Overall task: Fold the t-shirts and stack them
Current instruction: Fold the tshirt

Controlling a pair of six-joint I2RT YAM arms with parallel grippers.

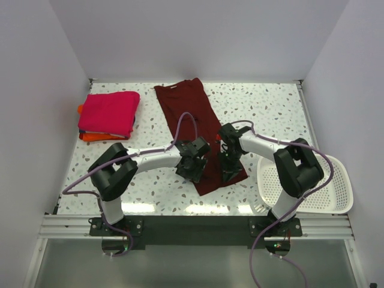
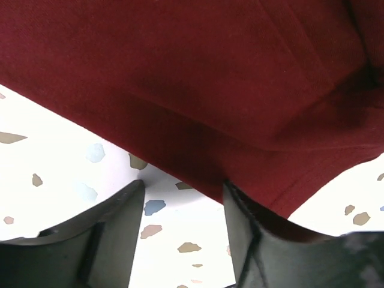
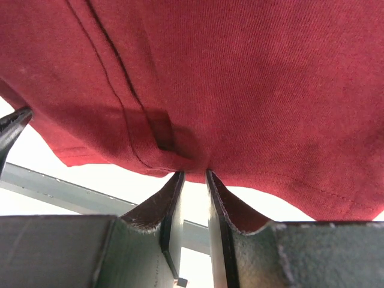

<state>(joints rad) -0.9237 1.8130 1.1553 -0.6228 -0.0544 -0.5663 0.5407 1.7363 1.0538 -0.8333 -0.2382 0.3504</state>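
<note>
- Maroon shirt [image 1: 191, 123] lies flat on the table [image 1: 264, 108] as a long narrow strip; its collar end is at the far middle and its hem end is near, between the two arms; the long axis runs far to near, slanting a little to the right as it comes closer.
- Right gripper [image 1: 230, 163] sits at the hem's right side; in its wrist view the fingers [image 3: 171, 201] are drawn almost together with the hem dipping in at their tips, but it has not pinched the cloth yet.
- Left gripper [image 1: 193, 162] sits at the hem's left edge; its wrist view shows the jaws wide apart with bare table between them and the cloth's edge just over one fingertip [image 2: 249, 231]; it has hold of nothing.
- Both grippers are at the near end, so the rest of the shirt lies straight away from them; a fold would likely carry the hem along that axis toward the collar.
- Pink shirt [image 1: 109, 111] rests folded on the orange shirt [image 1: 90, 137] at the far left, nearer the left arm.
- Basket [image 1: 336, 192] stands at the near right.
</note>
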